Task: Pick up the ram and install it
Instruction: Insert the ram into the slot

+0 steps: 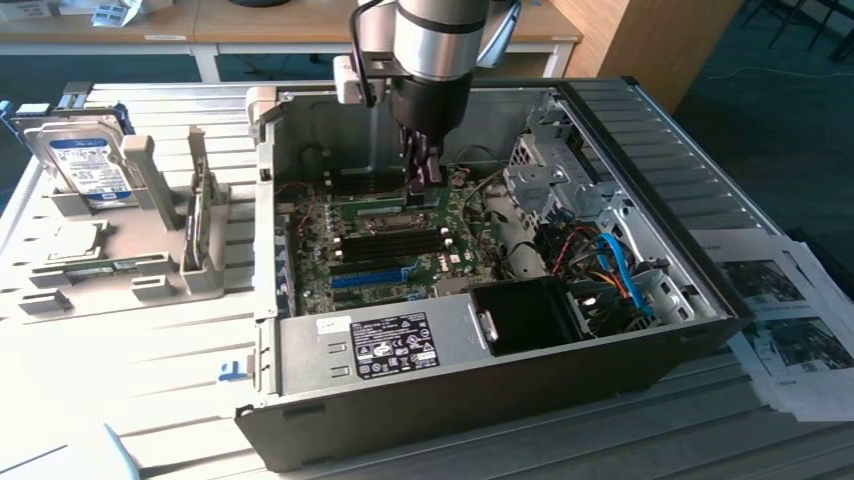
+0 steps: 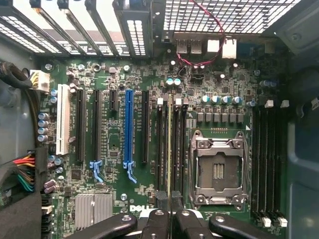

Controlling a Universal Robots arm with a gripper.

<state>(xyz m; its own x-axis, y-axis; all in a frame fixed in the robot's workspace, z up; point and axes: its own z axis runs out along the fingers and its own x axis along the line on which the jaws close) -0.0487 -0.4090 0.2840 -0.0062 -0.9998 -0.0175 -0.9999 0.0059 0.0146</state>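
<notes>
Gripper (image 2: pixel 170 203) pinching ram (image 2: pixel 170 144), edge-on; held end hidden btwn fingers.

White "DELL" lettering is printed on the motherboard (image 2: pixel 113 172).

Slatted table (image 1: pixel 134 370) w/ PC case (image 1: pixel 400 400), grey rack (image 1: pixel 127 255), papers (image 1: pixel 787 330).

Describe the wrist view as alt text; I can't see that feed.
The gripper holds the ram edge-on, lined up along the black memory slots of a green motherboard, right beside the empty processor socket. Blue, black and white expansion slots sit on the ram's other side.
</notes>
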